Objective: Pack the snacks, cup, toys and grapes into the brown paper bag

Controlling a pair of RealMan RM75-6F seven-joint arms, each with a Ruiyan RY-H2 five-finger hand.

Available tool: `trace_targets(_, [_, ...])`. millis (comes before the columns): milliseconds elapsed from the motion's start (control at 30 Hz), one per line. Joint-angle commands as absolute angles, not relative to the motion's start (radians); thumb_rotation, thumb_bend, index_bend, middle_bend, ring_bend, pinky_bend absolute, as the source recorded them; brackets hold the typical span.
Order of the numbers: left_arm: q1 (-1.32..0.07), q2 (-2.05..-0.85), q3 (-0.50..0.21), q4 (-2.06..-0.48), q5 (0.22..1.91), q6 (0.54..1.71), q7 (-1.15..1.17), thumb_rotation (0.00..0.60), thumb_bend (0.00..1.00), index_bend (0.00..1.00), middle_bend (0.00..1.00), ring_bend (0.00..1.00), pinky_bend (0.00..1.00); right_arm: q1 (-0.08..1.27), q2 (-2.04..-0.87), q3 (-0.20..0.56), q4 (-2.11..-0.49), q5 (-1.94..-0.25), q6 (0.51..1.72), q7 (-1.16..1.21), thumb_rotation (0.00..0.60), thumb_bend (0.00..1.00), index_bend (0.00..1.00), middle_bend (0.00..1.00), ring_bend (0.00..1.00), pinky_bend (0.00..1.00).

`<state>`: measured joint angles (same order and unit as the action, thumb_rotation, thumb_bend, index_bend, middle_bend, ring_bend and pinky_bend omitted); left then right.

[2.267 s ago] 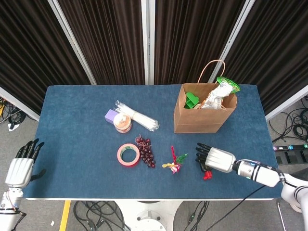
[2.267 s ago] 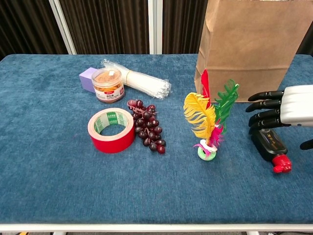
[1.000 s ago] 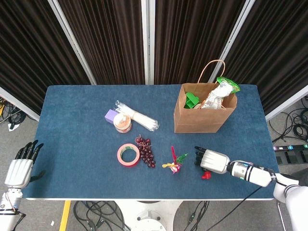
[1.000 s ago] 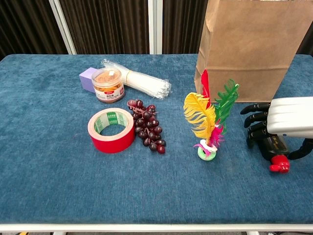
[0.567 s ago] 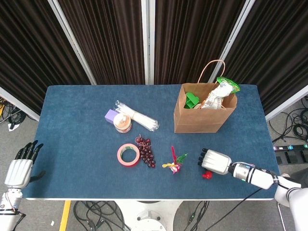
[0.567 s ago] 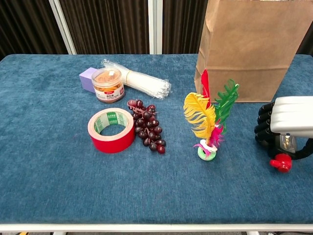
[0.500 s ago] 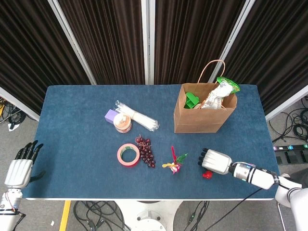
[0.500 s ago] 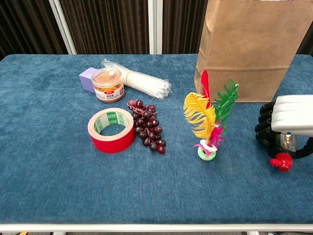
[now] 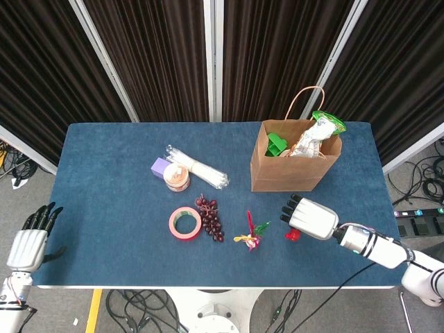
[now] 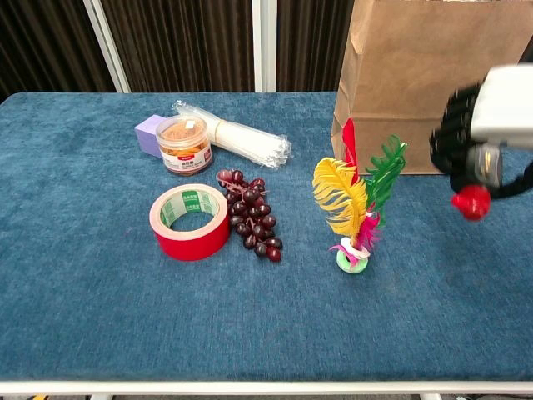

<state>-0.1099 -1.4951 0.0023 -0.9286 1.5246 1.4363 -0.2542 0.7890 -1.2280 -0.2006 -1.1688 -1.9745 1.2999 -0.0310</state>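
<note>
Right robot hand (image 10: 491,137): raised above the desk (image 9: 104,180), just in front of the brown paper bag (image 9: 291,170), fingers clamped on a small dark bottle with a red cap (image 10: 471,202), cap pointing down and toward the camera in the chest view. Slightly motion-blurred there, so the bottle body mostly hidden inside the grip.

Left robot hand (image 9: 29,243): off the desk's near-left corner, fingers extended and apart, holding nothing.

Brown paper bag: upright at the far right of the desk, top open, looped handle standing up. Inside: a green item (image 9: 277,144) at the left and a snack packet (image 9: 312,139) with a green top protruding above the rim.

Feather toy (image 10: 356,208): yellow, red and green plumes on a small ring base, standing on the desk between the grapes and the right robot hand, near the bag front.

Grapes (image 10: 252,222): dark bunch lying flat, touching or just beside the red tape roll (image 10: 190,222).

Behind the tape roll: a clear round tub with an orange lid (image 10: 183,143), a purple block (image 10: 150,133) touching its left side, and a bundle of clear-wrapped white straws lying on its side behind the tub.
</note>
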Motion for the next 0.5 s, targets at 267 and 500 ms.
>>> trace_targets(267, [-0.111,-1.491,0.003,-0.934,1.526,1.436,-0.267,0.6,0.23,0.14,0.13,0.03,0.17,0.887,-0.906,0.034,-1.62,-1.839,1.244,-0.241,0.6,0.13,0.59,0.57,0.46,0.4])
trace_targets(500, [-0.11,-1.49,0.004,-0.936,1.523,1.428,-0.273,0.6,0.23,0.14,0.13,0.03,0.17,0.94,-0.852,0.172,-1.733,-1.686,1.153,-0.293,0.6,0.14,0.59,0.57,0.46,0.41])
